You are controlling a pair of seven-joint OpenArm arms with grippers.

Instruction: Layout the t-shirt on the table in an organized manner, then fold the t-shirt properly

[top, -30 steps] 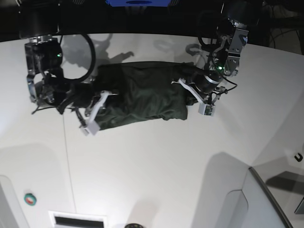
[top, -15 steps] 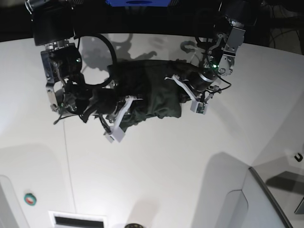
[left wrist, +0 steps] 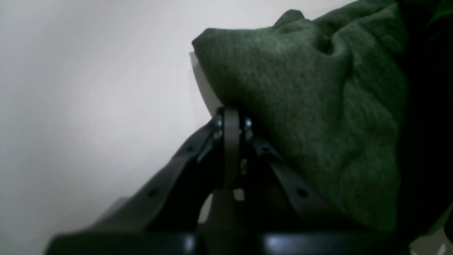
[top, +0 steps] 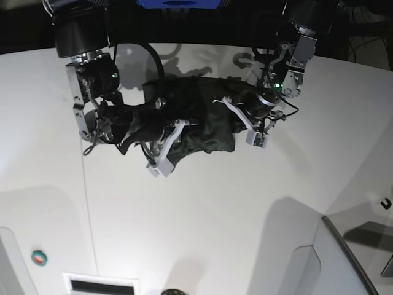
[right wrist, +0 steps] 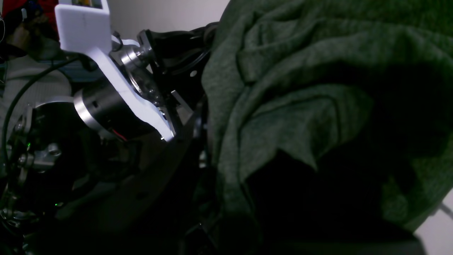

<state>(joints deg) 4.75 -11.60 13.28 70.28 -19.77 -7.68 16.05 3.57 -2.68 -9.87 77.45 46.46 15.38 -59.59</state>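
On my left wrist feed the left gripper has its jaws pressed together, and the dark green t-shirt is draped over and against them, a fold bulging up above the white table; I cannot say for sure from here whether cloth is pinched between the jaws. My right wrist feed is mostly cloth: the t-shirt hangs in deep bunched folds filling the right side, with the other arm's white bracket and silver motor housing just beside it on the left (the right gripper's own jaws are lost in shadow under the fabric, so I can't see them, though they read as nearly closed). On the base view the t-shirt sits gathered into a crumpled bundle near the far side of the table, strung between the two arms, the right gripper buried in its left end and the left gripper at its right end
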